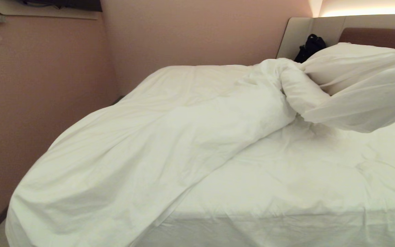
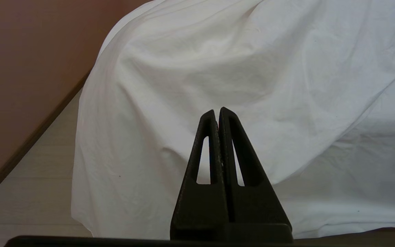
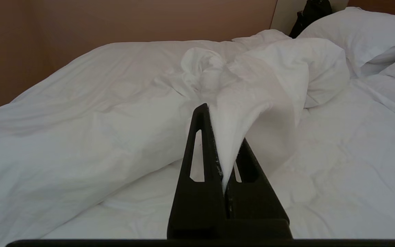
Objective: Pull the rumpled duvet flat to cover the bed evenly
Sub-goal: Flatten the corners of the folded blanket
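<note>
Right wrist view: right claw point(image 3: 230, 144) pinches a duvet point(image 3: 98, 113) fold; the bulk lies bunched beyond it on the bed point(image 1: 303, 178). Soft, bulky (likely draggy); grip edges. Left claw point(image 2: 218, 116) closed, empty.

Head view: duvet point(image 1: 142, 137) bunched over left half of the bed point(image 1: 303, 178), draping off lower-left corner; bare mattress lower right. A lifted duvet fold stretches to the right edge, in front of the headboard point(image 1: 379, 36) at upper right; dark bag point(image 1: 310, 46) just left of it.
</note>
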